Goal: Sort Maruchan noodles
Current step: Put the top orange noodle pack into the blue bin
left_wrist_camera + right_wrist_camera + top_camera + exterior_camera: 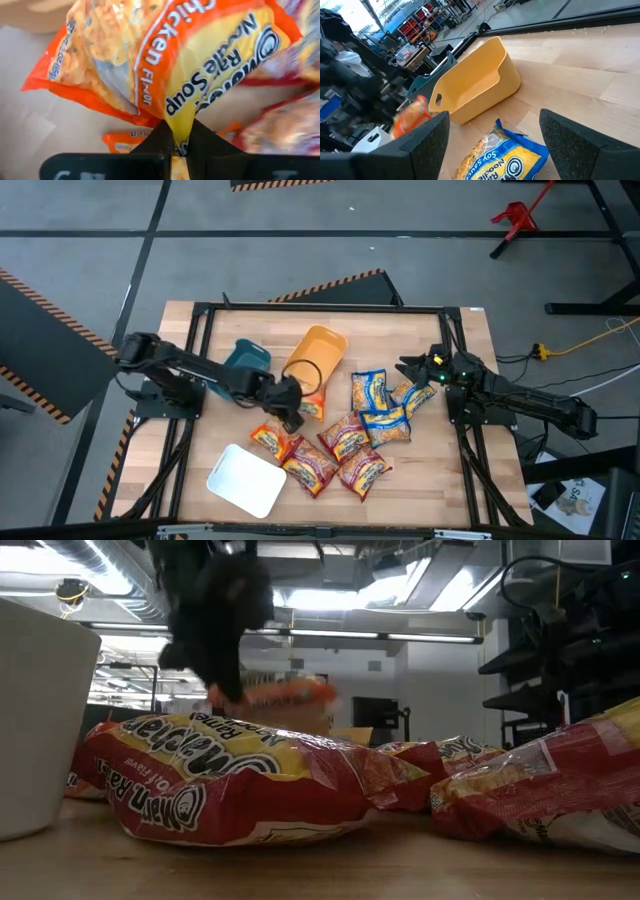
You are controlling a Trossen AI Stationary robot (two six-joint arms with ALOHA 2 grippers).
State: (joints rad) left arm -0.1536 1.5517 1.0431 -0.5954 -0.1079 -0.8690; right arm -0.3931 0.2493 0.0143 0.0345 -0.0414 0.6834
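Noodles lie in a loose heap on the table (470, 340), between the two grippers. One orange packet (165, 65) is pinched at its edge between the fingers (157, 140) of the left gripper (292, 412); in the left wrist view it spreads out ahead of the closed fingers, with "Chicken" and "Noodle Soup" printed on it. In the low view this packet (275, 692) hangs off the tabletop under the dark left gripper (222, 690).

Just beyond the left gripper, toward the right arm, lie the red packets (345, 435), some overlapping, and the blue packets (384, 423) beside them. A second orange packet (271, 439) lies just below the left gripper, touching the red ones.

An orange tray (315, 355), standing upright, sits just behind the left gripper; a teal tray (245, 358) lies beside that, under the left arm. A white tray (246, 478) stands near the red packets, on the left arm's side.

The right gripper (412, 370) hovers with fingers (580, 142) spread wide, empty, right by the blue packets; one blue packet (507, 157) lies between them in its wrist view, with the orange tray (475, 85) farther ahead.
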